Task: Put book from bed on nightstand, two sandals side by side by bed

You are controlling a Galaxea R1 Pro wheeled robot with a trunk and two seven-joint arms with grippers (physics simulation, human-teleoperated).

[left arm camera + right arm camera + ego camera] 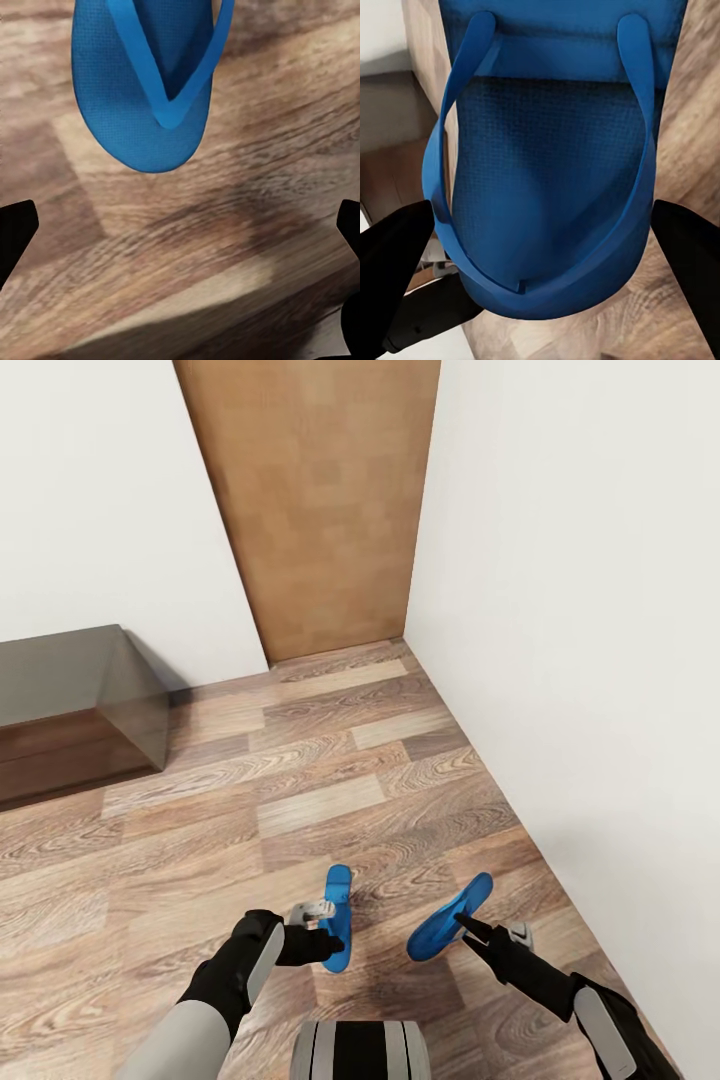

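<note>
Sandals: one (338, 920) on floor below open left gripper (322, 930), other (450, 930) in right gripper (470, 932) | lower frame | step: carrying | next: pick up left sandal.

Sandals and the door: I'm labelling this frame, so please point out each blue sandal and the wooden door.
Left sandal (338, 920), head view, middle of its sole, at the left gripper.
Right sandal (450, 918), head view, middle of its sole, at the right gripper.
Wooden door (320, 500), head view, centre of its panel.
</note>
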